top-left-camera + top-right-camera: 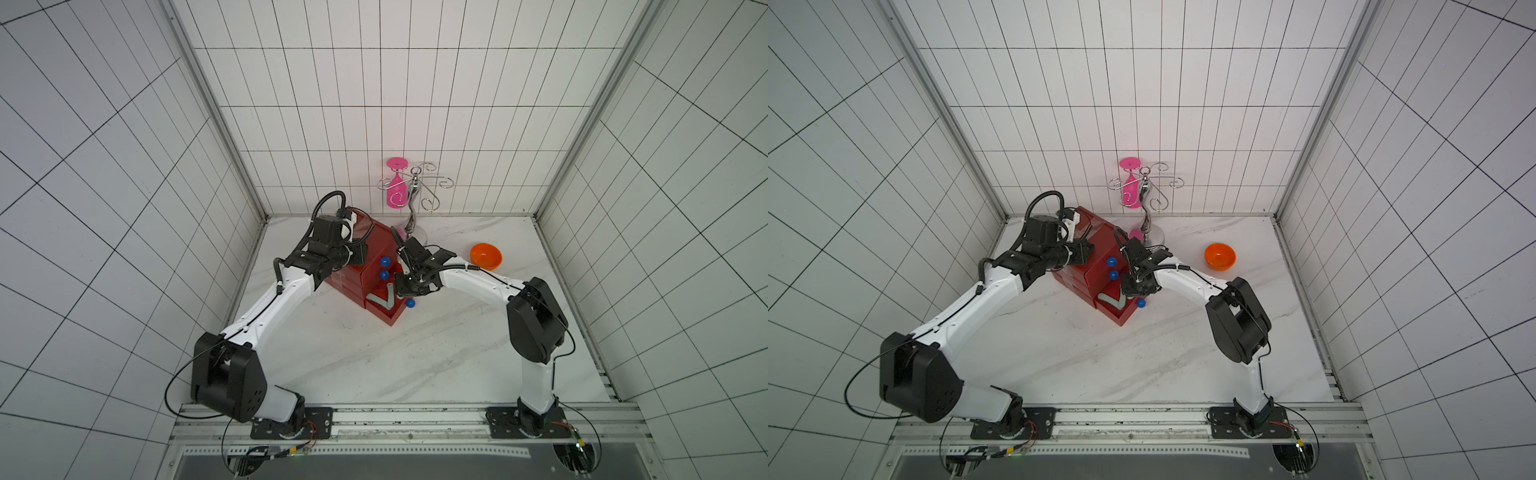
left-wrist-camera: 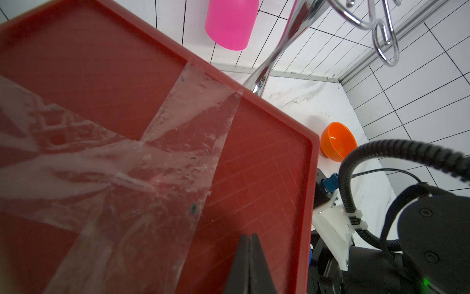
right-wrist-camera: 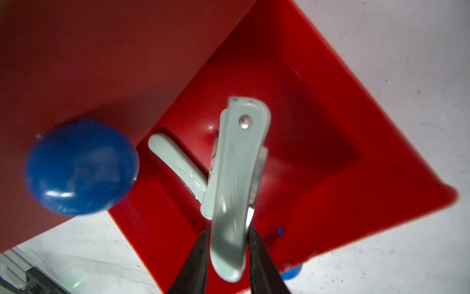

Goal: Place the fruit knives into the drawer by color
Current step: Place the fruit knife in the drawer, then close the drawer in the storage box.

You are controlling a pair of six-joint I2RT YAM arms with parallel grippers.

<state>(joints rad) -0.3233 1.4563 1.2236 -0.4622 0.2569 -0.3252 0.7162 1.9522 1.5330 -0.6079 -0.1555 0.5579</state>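
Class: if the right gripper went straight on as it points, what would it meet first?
Probably the mint green knife between the fingers of the right gripper, then the floor of the open bottom drawer; depth is unclear.

Looks down into the pulled-out red drawer (image 3: 330,142); finds two mint green fruit knives (image 3: 175,160) lying on its floor; brackets a third mint green knife (image 3: 236,165) between the right gripper (image 3: 229,230) fingers, contact unclear; catches a blurred blue knob (image 3: 81,165) alongside, above white table (image 3: 381,51).
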